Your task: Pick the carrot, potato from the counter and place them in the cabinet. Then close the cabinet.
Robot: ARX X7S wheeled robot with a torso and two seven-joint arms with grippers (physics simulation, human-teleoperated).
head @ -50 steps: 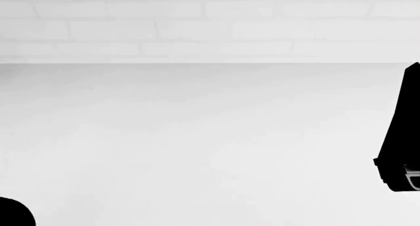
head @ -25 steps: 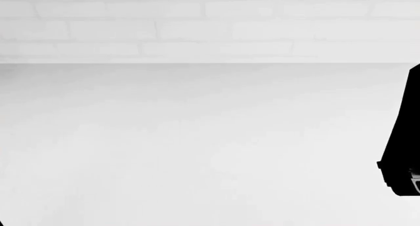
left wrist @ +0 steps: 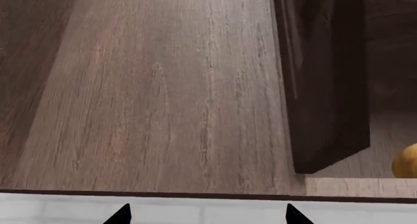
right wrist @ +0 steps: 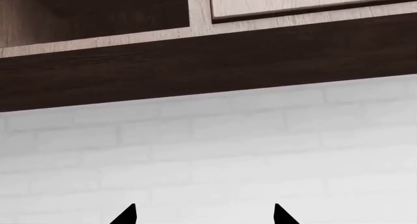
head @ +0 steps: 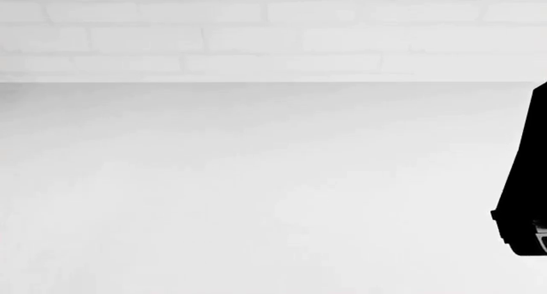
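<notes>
Potato [left wrist: 406,160] sits inside the cabinet [left wrist: 195,97], beside its open door [left wrist: 323,77]. Left claw [left wrist: 207,215] and right claw [right wrist: 204,215] are both spread, empty.

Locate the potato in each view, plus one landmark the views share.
Left wrist: potato, cut by the frame edge, inside the cabinet beyond its open door.
Head: not in view.
Right wrist: not in view.
Shared landmark: white brick wall.
</notes>
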